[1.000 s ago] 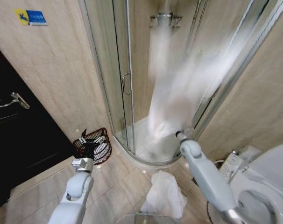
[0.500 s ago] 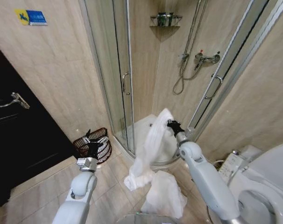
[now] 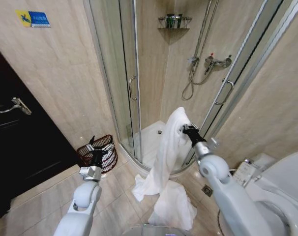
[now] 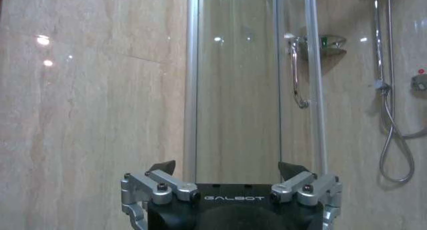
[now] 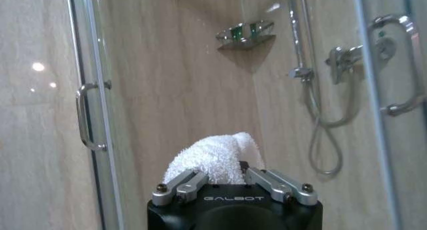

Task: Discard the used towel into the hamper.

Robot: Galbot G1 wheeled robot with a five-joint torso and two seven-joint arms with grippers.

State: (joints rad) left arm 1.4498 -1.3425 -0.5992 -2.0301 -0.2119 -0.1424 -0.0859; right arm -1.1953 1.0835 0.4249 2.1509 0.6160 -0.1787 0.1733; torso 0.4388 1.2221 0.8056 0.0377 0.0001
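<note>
Right hand (image 3: pixel 186 129): fingertips buried in the white towel (image 3: pixel 168 152), bunched fold rising past them in the right wrist view; contact surfaces hidden. Towel's lower end, below the hand, merges with a second white heap on the floor (image 3: pixel 174 206); they are two separate cloths.

Left hand (image 3: pixel 100 146): overlaps the wire hamper (image 3: pixel 108 153) just beyond it, covering the near rim and interior; contents not readable.

Left wrist view: hand body cut off by the frame edge. Shower shelf bottles (image 3: pixel 174 20) too small to identify.

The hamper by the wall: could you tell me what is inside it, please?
The left gripper, open, hangs before the hamper and covers much of its inside; no towel shows there.
</note>
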